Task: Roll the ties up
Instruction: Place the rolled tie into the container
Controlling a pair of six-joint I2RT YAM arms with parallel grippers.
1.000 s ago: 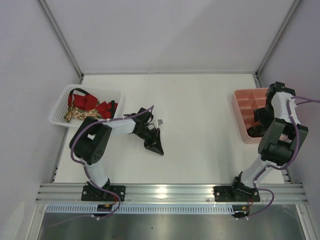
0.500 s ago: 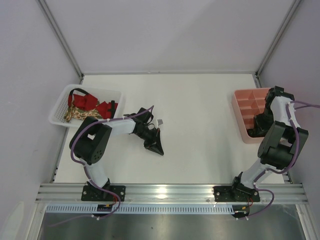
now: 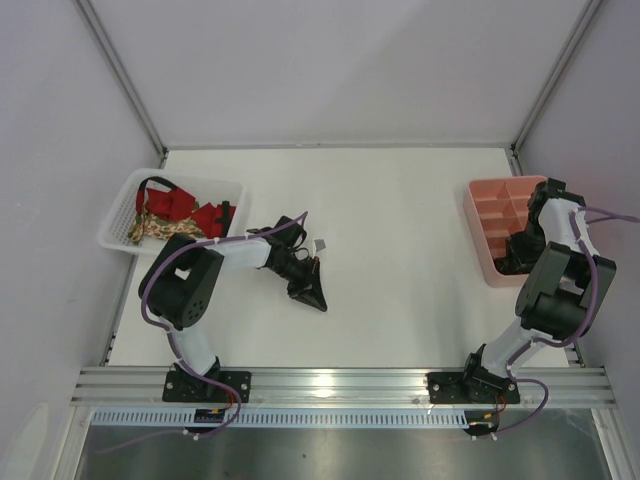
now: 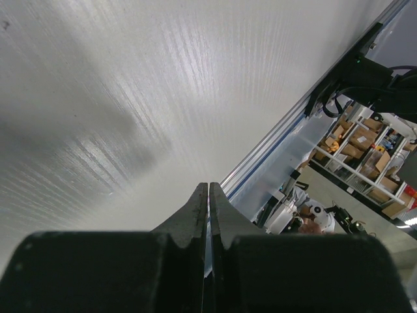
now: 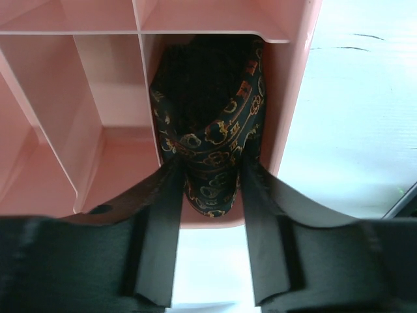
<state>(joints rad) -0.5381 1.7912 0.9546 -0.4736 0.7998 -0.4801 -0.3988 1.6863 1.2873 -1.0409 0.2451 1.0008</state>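
Only the right arm (image 3: 555,270) has moved since the earlier frame. Its wrist has come a little nearer and lower over the pink tray (image 3: 485,215), which lies at the right side of the table (image 3: 400,320). The left arm (image 3: 200,275), the basket and the ties in it lie as before.

In the right wrist view, the right gripper (image 5: 212,171) points down into a compartment at one end of the tray, next to its outer wall. A rolled dark tie (image 5: 208,130) with a small gold pattern stands in this compartment. The two fingers (image 5: 159,215) are apart and stand one at each side of the roll, very close to its cloth. Whether they press on it or only stand beside it, I cannot tell.

The left gripper (image 4: 208,195) is low over the bare table, left of the middle. Its fingers are together and nothing is between them.

A white basket (image 3: 115,225) stands at the far left of the table. In it lie a red tie (image 3: 205,215) and a beige floral tie (image 3: 145,228), both loose and not rolled, well apart from the two grippers.
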